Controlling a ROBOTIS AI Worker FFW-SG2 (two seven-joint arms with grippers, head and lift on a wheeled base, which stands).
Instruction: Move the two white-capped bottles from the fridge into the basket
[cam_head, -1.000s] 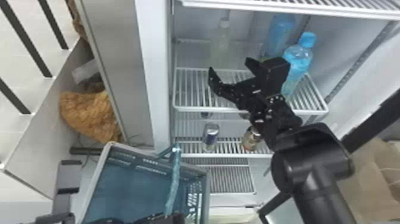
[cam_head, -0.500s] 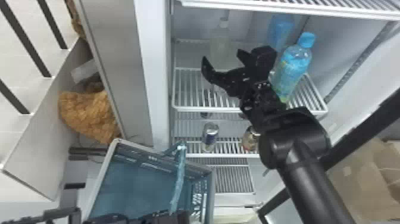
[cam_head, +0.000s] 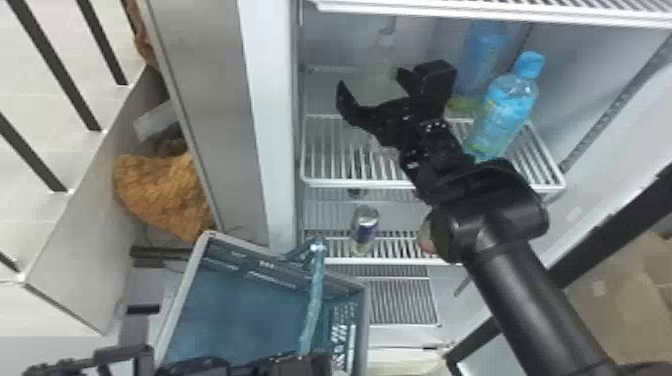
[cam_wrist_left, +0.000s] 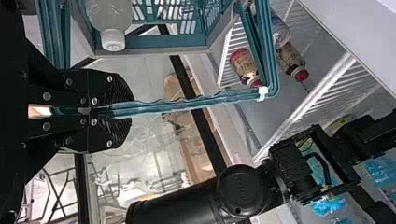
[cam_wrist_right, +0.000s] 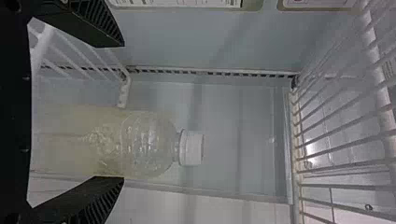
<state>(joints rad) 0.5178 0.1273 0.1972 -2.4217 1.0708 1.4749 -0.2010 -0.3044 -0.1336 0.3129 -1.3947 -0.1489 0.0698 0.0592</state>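
Has one white-capped bottle (cam_wrist_right: 149, 144) upright on the fridge shelf (cam_head: 350, 184), straight ahead of the right pincer (cam_head: 370, 77), in line with the gap between its released, wide-spread fingers. Has another white-capped bottle (cam_wrist_left: 112, 16) inside the basket (cam_head: 240, 310), below and left of the right pincer. Grips the basket handle (cam_wrist_left: 163, 106) in the left pincer (cam_head: 300, 365), clenched tight. Farther out, has two blue bottles (cam_head: 505, 115) right of the right pincer and a can (cam_head: 365, 227) below it.
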